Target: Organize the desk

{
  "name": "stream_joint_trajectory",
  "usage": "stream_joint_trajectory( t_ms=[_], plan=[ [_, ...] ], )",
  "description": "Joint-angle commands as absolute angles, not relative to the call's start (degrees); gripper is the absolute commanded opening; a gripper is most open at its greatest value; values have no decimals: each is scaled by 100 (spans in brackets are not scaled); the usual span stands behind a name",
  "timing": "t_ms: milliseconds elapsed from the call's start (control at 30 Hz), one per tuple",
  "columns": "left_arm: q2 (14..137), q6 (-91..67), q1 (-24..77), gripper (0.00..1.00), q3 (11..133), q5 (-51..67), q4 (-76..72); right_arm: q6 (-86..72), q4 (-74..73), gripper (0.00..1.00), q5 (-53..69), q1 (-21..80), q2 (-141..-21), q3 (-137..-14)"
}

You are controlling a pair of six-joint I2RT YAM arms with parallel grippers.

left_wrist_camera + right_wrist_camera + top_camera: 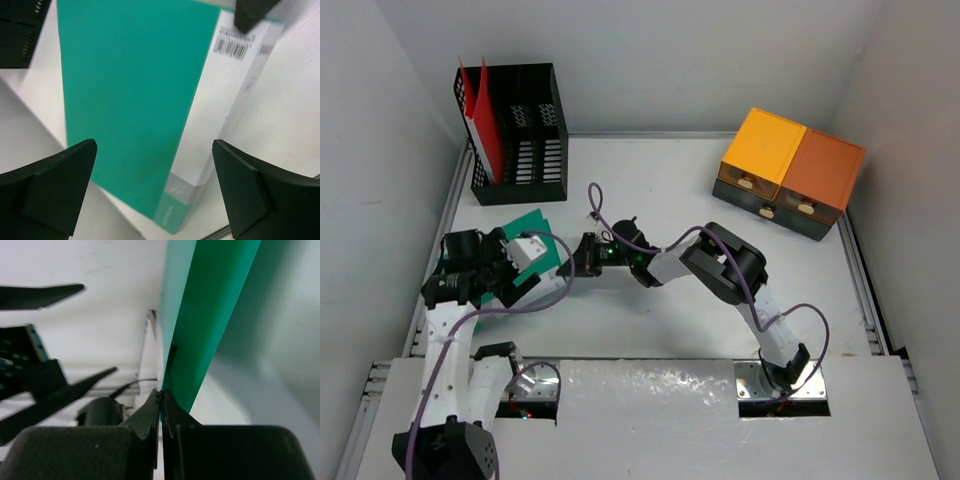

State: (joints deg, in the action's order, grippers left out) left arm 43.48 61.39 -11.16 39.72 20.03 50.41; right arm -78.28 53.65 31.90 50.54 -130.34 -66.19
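Observation:
A green folder (537,223) with a white spine panel lies on the left of the white desk (650,320). My left gripper (510,272) hovers over it, jaws wide open, with the folder's green cover (130,90) and near corner between and below the fingers (60,185), not touching. My right gripper (582,252) reaches in from the right. Its jaws are pressed together on the thin edge of the green cover (210,315); the pinch point (161,396) is at the cover's edge. One of the right gripper's fingers (252,12) shows at the folder's far corner.
A black mesh rack (520,130) holding red folders (485,125) stands at the back left, just behind the green folder. Orange drawer boxes (790,170) sit at the back right. Metal rails run along the desk's left and right edges.

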Motion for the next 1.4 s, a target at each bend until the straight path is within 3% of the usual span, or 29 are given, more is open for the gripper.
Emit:
stream_joint_trajectory(
  t_ms=[0,133,367,967,1067,1100,1200,1233,1267,1300,1333,1367],
  plan=[
    [4280,6837,-1011,100,3921,1848,5055,-8208,5862,0,2945,5115,-12612,-6899],
    [4245,6987,-932,100,3288,1836,4720,-8621,6047,0,2786,5115,-12656,-6943],
    [4061,7199,-932,100,3438,2392,5292,-8482,5537,0,2479,5177,-12630,-7189],
    [3789,6135,-888,97,836,53,678,-8824,5660,0,2039,5353,-12551,-7137],
    [3779,6126,-879,69,765,123,641,-8816,5651,0,2057,5353,-12542,-7093],
    [3779,6082,-879,50,791,175,781,-8807,5625,0,2048,5361,-12542,-7084],
    [3797,6117,-888,34,1115,666,1719,-8807,5651,0,2127,5361,-12603,-7101],
    [3814,6100,-888,26,1377,955,2001,-8807,5660,0,2179,5361,-12612,-7119],
    [3814,5995,-888,10,1502,1045,2456,-8798,5704,0,2258,5361,-12612,-7093],
    [3814,5968,-888,3,1729,1159,2661,-8772,5730,0,2294,5361,-12595,-7075],
    [3814,5950,-888,0,1836,1178,2968,-8693,5748,0,2346,5353,-12577,-7014],
    [3814,5898,-879,0,1959,1195,3101,-8588,5826,7,2390,5326,-12508,-7005]
  ],
)
